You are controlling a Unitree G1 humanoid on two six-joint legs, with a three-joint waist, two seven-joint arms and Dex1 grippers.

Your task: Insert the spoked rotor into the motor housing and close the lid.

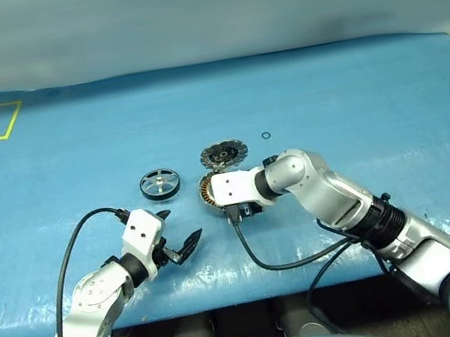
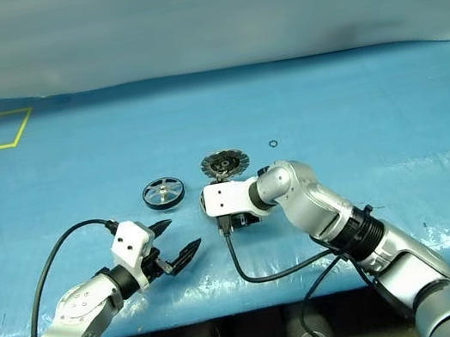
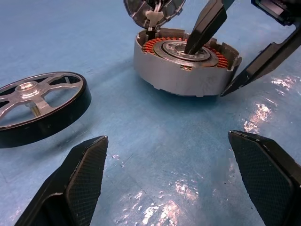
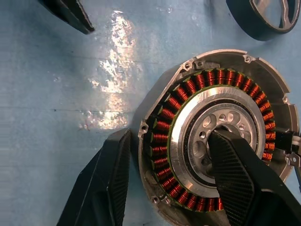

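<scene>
Housing [image 4: 221, 136] pinched across its wall by right gripper [image 4: 174, 174]; left gripper [image 3: 178, 174] gapes empty. Next: seat wheel [image 1: 159, 183], centre-left.

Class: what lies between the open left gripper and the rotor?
Nothing: in the left eye view, bare blue table separates the left gripper from the rotor.

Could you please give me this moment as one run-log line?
right gripper: straddling housing wall, one finger in its centre | left gripper: open, empty | rotor: on table, not inserted | lid: behind housing
</scene>
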